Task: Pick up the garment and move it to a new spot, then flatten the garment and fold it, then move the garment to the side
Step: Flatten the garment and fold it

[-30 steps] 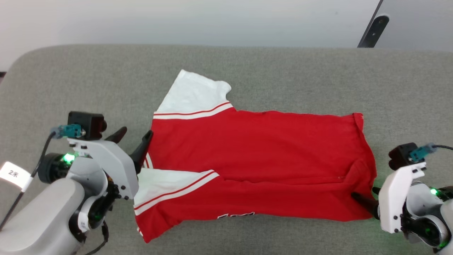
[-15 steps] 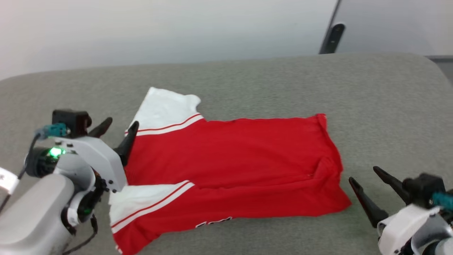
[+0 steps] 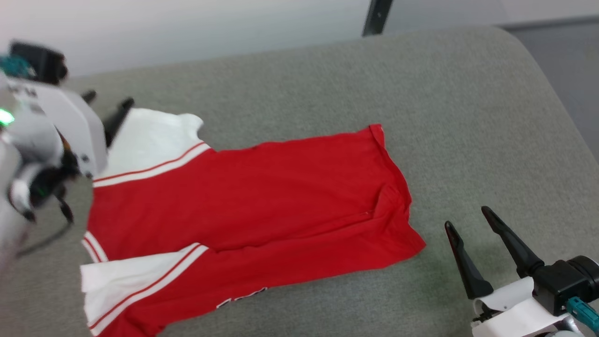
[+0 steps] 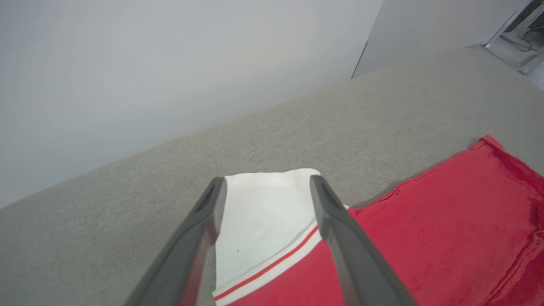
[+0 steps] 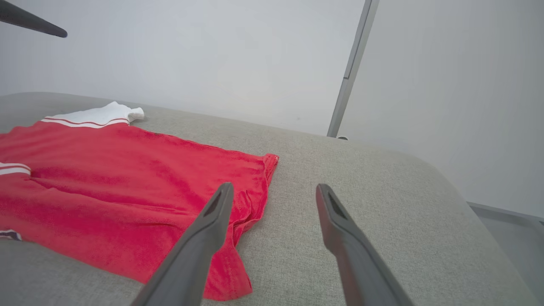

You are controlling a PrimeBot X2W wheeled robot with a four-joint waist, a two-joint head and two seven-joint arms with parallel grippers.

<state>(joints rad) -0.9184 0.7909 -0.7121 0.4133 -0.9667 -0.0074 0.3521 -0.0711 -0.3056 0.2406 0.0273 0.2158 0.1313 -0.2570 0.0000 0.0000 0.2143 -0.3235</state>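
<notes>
The garment [image 3: 243,196] is a red shirt with white sleeves and red-white stripe trim, folded lengthwise and lying flat on the grey cushion; a bit of black lettering [image 3: 241,297] peeks out at its near edge. My left gripper [image 3: 106,104] is open, raised over the far white sleeve [image 4: 259,212], which shows between its fingers in the left wrist view. My right gripper [image 3: 468,220] is open, empty, and stands apart from the hem corner [image 5: 229,259] on that side.
The grey cushioned surface [image 3: 468,117] has bare room to the right of the garment and behind it. Its rounded right edge drops to a grey floor [image 3: 571,70]. A pale wall and a dark metal post [image 3: 376,16] stand behind.
The head camera has swung right and the whole picture shifted. My right gripper drew back from the hem corner. My left gripper rose from the shirt's side to above the far sleeve.
</notes>
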